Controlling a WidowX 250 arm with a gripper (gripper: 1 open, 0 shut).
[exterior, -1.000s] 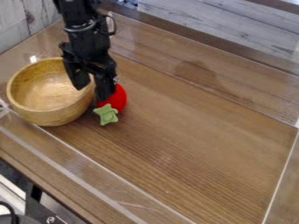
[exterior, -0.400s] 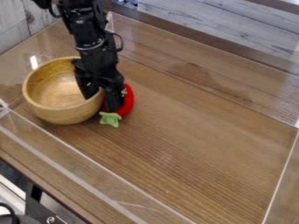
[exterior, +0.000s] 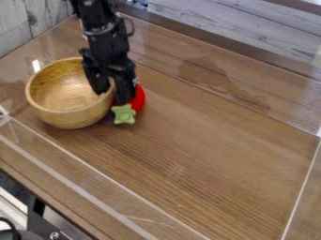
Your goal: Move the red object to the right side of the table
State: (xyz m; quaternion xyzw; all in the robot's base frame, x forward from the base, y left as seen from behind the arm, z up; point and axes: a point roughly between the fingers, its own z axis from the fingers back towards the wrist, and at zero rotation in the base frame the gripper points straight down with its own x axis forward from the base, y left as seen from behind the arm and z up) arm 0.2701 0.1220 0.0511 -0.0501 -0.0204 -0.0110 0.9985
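Observation:
The red object [exterior: 135, 99], a small toy strawberry with a green leafy end [exterior: 124, 115], lies on the brown wood-grain table [exterior: 213, 141] just right of a light wooden bowl [exterior: 66, 92]. My black gripper [exterior: 111, 92] points straight down at the strawberry's left side, astride the bowl's right rim. Its fingers stand open and low over the tabletop. One finger covers part of the strawberry's left edge. Whether a finger touches the fruit I cannot tell.
Low clear acrylic walls [exterior: 150, 202] border the table at the front and sides. A pale plank wall [exterior: 251, 23] runs along the back. The wooden tabletop stretches to the right of the strawberry.
Bowl, strawberry and arm all sit a little further right in the picture. The gripper has stayed open, low beside the strawberry.

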